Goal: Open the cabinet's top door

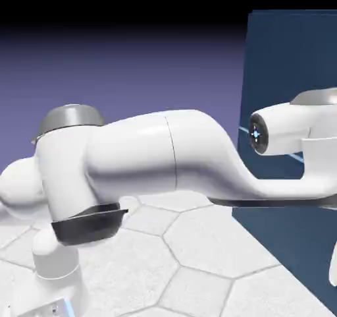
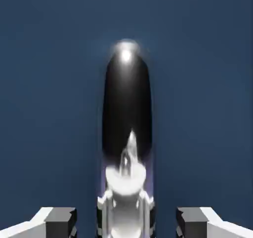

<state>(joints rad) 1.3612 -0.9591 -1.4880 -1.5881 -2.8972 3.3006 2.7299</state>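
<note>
Silver handle (image 2: 126, 133) on the navy top door (image 2: 49, 83) stands between the fingers (image 2: 59, 221)

Rendered simulation scene, not a real room. Evidence: plain blue-violet backdrop (image 1: 131, 65) fading to black at top, no walls or furniture. Pale grey floor (image 1: 197, 256) marked in large hexagon tiles. Smooth white robot arm (image 1: 164, 157) with flat, computer-drawn shading. Tall dark navy-blue cabinet (image 1: 289, 52), plain faces, no texture; hand view filled by the same flat navy.

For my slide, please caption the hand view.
Gripper open around the handle of the navy top door.
</note>
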